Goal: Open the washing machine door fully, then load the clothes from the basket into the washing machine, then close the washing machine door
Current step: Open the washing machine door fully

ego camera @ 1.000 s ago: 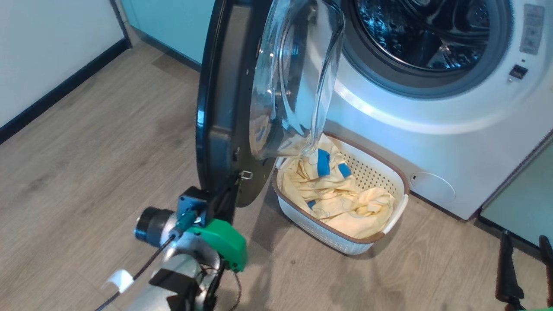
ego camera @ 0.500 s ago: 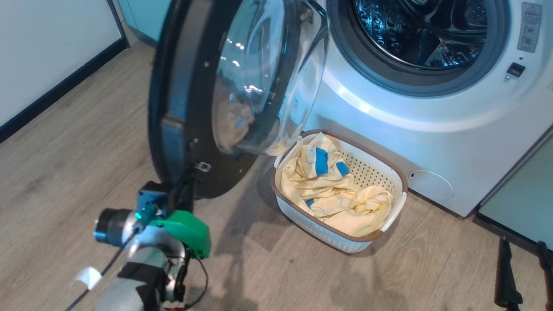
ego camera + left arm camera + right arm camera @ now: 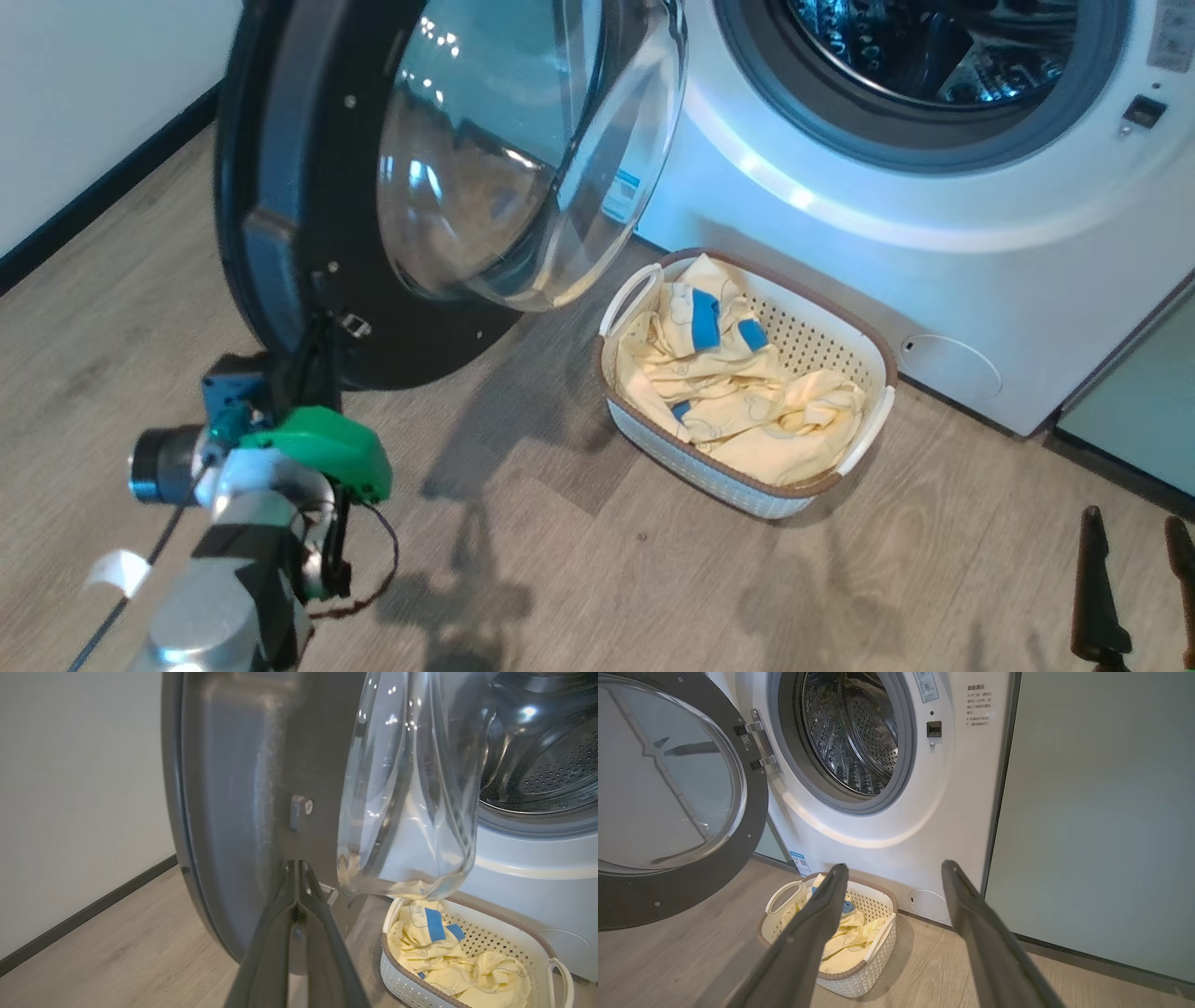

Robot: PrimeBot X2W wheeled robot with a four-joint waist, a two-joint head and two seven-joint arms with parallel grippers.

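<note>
Door [image 3: 280, 159] opening is the step we judge to be in hand. We start at the left gripper [image 3: 296, 865]: its two fingers are pressed together with nothing between them. Their tips lie against the door's dark inner face, just below a small grey latch block [image 3: 299, 812] (whether they push the panel or merely rest on it we cannot tell).

Outward from there, the door stands well away from the machine [image 3: 934, 271], its glass bulge turned toward the basket, and the drum [image 3: 934, 56] mouth is bare. The basket [image 3: 695, 462] sits on the floor [image 3: 560, 560] just in front of the machine, below the drum mouth and beside the door's lower edge. The clothes [image 3: 747, 411] lie heaped inside it, none loaded yet. The right gripper [image 3: 892, 868] hangs apart from all this, fingers spread wide and holding nothing, pointed loosely toward the basket.

We take the door for nearly, perhaps not wholly, open, so this first step looks close to its end. The next move calls for a last nudge outward if the hinge allows it, then the left fingers drawn clear of the rim. After that the right gripper must go down into the basket and pinch a fold deeply, since the cloth is soft and bunched. The glass bulge hangs near the basket's left handle, so we would come in from the right.
</note>
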